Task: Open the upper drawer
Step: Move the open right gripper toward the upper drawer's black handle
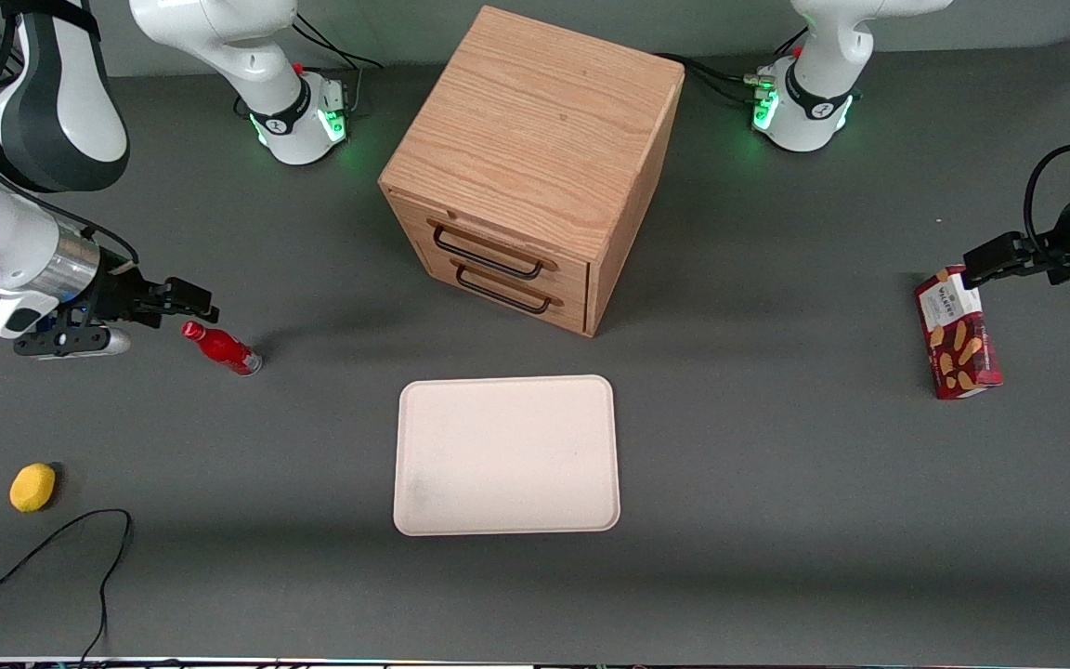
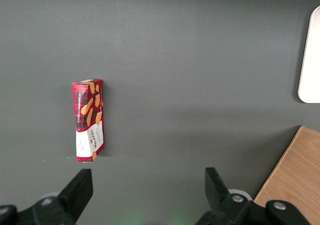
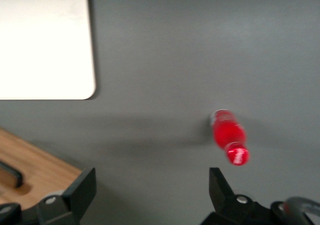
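Hovering open near the red bottle [image 1: 221, 348] — pincer [image 1: 189, 299]; upper drawer [image 1: 489, 249] shut.

The right arm [image 1: 24, 177] has glossy white shells with dark grey-black joint covers and a bare silver metal ring just above the wrist. A black cable runs along the shell toward the gripper [image 1: 184, 299], which is black, with two black fingers [image 3: 82, 190] set apart and a round silver screw head near each finger root. The arm base [image 1: 298, 116] carries green indicator lights.
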{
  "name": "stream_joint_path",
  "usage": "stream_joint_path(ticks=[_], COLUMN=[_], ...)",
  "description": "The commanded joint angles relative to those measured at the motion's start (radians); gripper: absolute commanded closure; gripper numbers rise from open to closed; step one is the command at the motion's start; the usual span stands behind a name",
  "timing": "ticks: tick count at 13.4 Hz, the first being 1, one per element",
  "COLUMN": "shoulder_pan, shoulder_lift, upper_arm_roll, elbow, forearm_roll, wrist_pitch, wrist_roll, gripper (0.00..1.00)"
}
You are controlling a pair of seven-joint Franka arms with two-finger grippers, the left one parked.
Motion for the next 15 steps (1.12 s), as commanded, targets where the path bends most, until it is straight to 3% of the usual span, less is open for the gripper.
stream_joint_path(ticks=[1,3,4,8,15], shoulder_pan=[0.06,0.092,0.129,0.227,0.318], shoulder_lift=[0.075,0.141,0.161,0.275,0.323], upper_arm_roll=[-0.004,-0.004,-0.004,-0.003,0.005], elbow=[0.125,0.199,0.225,0.38,0.457], forearm_roll=[0.108,0.213,0.233,0.236,0.233], wrist_pitch=[-0.108,-0.158,-0.158,-0.162,-0.208], wrist_roll=[0.004,0.0,-0.002,-0.009,-0.092], gripper=[0.0,0.0,0.0,0.0,0.0])
